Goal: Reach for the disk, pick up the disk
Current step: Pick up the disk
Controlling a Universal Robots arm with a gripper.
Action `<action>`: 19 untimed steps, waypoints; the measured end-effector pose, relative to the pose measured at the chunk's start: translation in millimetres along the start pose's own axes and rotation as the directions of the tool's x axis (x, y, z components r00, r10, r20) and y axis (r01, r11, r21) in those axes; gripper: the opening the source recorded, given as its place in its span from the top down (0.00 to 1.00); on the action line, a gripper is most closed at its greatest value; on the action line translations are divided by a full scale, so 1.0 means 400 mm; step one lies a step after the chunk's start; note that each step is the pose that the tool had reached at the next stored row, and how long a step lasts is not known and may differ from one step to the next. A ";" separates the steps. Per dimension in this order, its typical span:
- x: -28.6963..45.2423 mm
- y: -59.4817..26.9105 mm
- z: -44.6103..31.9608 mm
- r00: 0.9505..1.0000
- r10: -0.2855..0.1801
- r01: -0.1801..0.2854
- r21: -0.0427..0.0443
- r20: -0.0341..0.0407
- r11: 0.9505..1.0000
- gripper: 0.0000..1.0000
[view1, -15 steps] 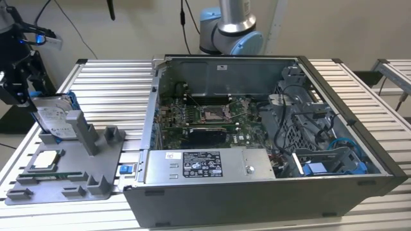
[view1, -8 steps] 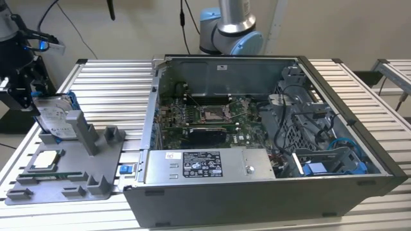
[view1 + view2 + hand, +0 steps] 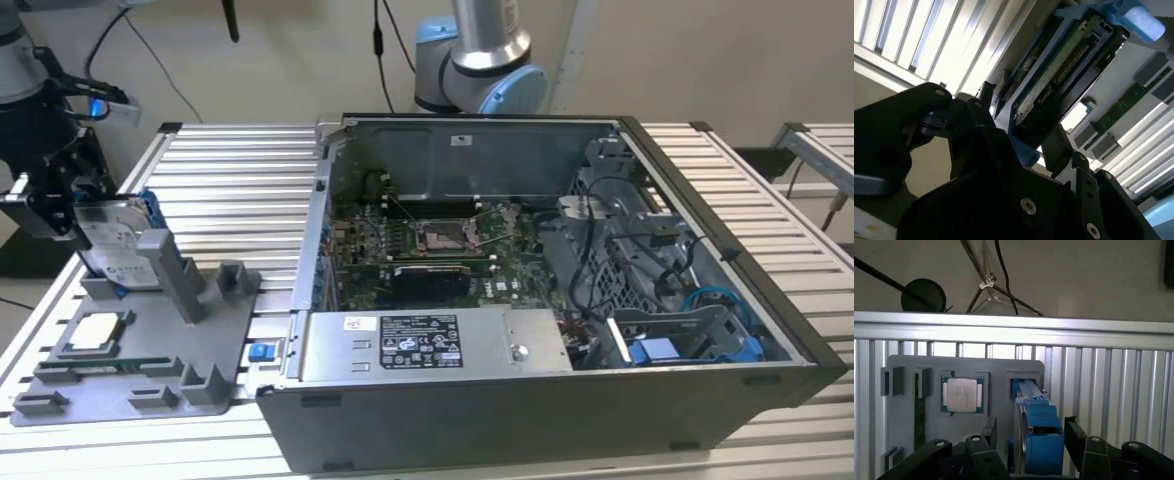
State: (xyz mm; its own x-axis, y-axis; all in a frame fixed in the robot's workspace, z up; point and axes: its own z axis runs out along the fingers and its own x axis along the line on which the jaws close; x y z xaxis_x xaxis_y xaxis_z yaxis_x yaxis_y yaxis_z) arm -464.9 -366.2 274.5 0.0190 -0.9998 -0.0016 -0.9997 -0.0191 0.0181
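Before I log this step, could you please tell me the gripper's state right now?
Gripper: open, straddling the upright disk, not yet clamped on it.

We log the disk [image 3: 112,243] standing on edge in a slot of the grey fixture [image 3: 200,335], at the exterior view's left on the slatted table [image 3: 227,180]. Its broad face is silver-grey metal with a white printed label. It leans a little off vertical. A blue carrier frame [image 3: 1037,439] runs along its edges. In the first wrist view we see the drive edge-on and narrow, its far end seated in the slot. In the second wrist view its other face carries a green circuit board [image 3: 1054,82].
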 end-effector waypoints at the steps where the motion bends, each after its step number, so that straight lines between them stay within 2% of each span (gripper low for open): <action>1: 0.000 0.000 0.001 1.000 0.000 0.000 0.000 0.001 1.000 0.00; 3: 0.000 0.000 0.001 1.000 0.000 0.000 0.000 0.001 1.000 0.00; 4: 0.000 0.000 0.001 1.000 0.000 0.000 0.000 0.001 1.000 1.00; 19: 0.000 0.000 0.001 1.000 0.000 0.000 0.000 0.002 1.000 1.00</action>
State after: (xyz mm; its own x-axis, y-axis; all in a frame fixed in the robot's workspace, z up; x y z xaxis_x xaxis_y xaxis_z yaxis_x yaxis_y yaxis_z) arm -464.9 -366.2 274.1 0.0190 -0.9998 -0.0033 -0.9997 -0.0190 0.0178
